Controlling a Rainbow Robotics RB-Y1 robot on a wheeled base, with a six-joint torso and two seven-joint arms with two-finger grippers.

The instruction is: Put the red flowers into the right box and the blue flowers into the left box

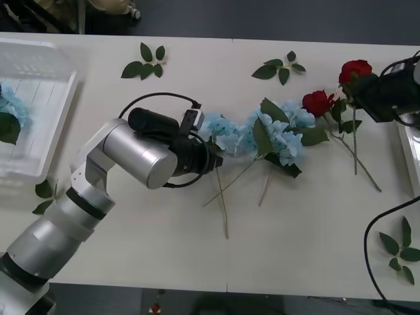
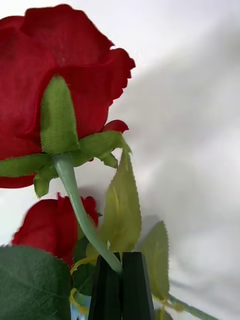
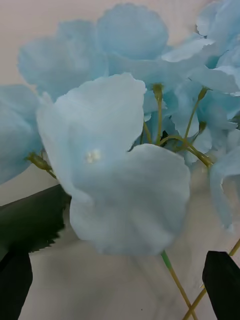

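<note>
The right pincer [image 2: 121, 285] clamps a red flowers [image 2: 55, 85] stem; the left pincer [image 3: 120, 285], wide, should straddle a blue flowers [image 3: 120, 165] stem before closing.

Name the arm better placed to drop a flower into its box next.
Right. The right end effector is shut on a red flower's stem, beside the right box. The left end effector is open at the blue flowers, nothing gripped.

Right box [image 1: 408, 156] cut off by front view's right edge; left box [image 1: 39, 85] cropped at left edge. Left gripper [image 1: 211, 159] fingertips visible beside blue flowers [image 1: 275, 131].
</note>
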